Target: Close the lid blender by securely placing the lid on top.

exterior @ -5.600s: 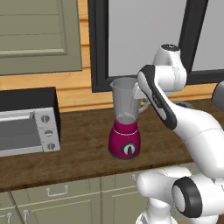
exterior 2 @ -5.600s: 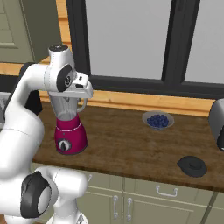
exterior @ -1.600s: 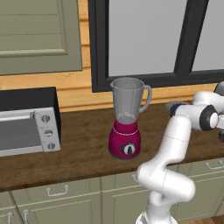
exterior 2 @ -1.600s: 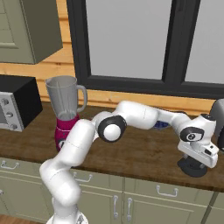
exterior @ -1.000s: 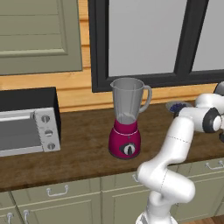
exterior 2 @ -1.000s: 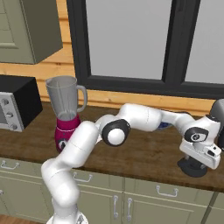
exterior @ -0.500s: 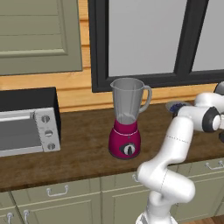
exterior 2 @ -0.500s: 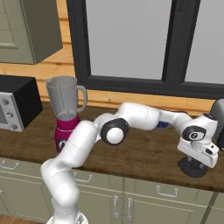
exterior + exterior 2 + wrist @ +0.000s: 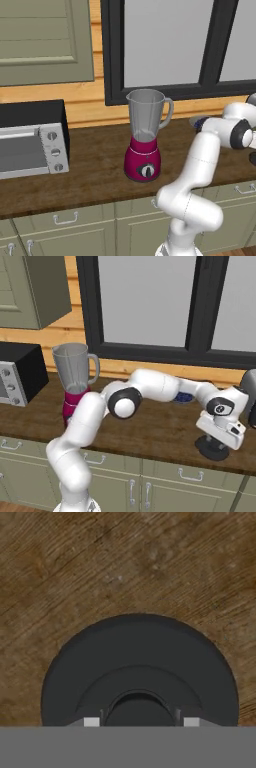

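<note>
- Since a second ago the arm has barely shifted, but the pincer (image 9: 138,723) has drawn in — its tips now sit tight on either side of the raised centre knob of the lid (image 9: 140,667), clenched on it.
- From the right base view the hand stands straight down over the black disc (image 9: 214,448), which lies flat on the wooden desk (image 9: 160,431) at its far right end, near the front edge.
- Well apart from it, at the left, the blender (image 9: 76,383) stands upright with its jar mouth open and nothing on it; a small bowl of blue berries (image 9: 183,397) sits between the two, back toward the window.
- Handling, as a judgement: the lid looks light, stiff and thin, so weight should be no trouble. Its smooth dark surface may be slippery.
- The knob is the sensible place to hold — the rim lies flush on the desk and offers no purchase.
- A grip on so small a knob could let the disc tilt or swing on the way across, so it would want carrying level and lowering square onto the jar mouth (image 9: 145,95).
</note>
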Motion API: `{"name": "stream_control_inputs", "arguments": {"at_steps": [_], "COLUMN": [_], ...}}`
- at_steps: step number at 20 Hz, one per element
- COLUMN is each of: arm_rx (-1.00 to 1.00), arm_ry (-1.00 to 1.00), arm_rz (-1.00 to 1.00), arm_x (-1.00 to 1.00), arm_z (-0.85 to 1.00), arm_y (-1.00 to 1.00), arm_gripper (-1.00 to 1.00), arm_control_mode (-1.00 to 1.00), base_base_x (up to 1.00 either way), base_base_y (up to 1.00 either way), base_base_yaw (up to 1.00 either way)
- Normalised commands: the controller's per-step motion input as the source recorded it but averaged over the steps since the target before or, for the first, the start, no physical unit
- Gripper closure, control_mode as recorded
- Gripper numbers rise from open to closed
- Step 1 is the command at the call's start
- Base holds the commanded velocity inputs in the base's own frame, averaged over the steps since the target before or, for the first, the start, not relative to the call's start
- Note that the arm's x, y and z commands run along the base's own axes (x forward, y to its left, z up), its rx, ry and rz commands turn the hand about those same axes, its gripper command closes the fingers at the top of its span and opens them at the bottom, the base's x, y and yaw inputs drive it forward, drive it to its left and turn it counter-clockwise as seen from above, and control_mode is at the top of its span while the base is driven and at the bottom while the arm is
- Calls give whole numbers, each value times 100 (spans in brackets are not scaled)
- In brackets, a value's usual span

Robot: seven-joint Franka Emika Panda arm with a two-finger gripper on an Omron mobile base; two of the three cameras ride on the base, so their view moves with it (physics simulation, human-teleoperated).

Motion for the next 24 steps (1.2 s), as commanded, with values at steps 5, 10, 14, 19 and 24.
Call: {"name": "stream_control_inputs", "arguments": {"at_steps": [5, 10, 14, 19, 24], "arm_rx": [6, 0, 0, 0, 0], "arm_ry": [-7, -14, -11, -1, 0], "arm_rz": [0, -1, -5, -8, -6], "arm_x": [-46, -34, -22, 0, 0], "arm_z": [100, 100, 100, 100, 100], "arm_y": [92, 100, 100, 100, 100], "arm_gripper": [100, 100, 100, 100, 100], "arm_control_mode": [-100, -100, -100, -100, -100], "base_base_x": [0, 0, 0, 0, 0], "base_base_y": [0, 0, 0, 0, 0], "base_base_yaw": [0, 0, 0, 0, 0]}}
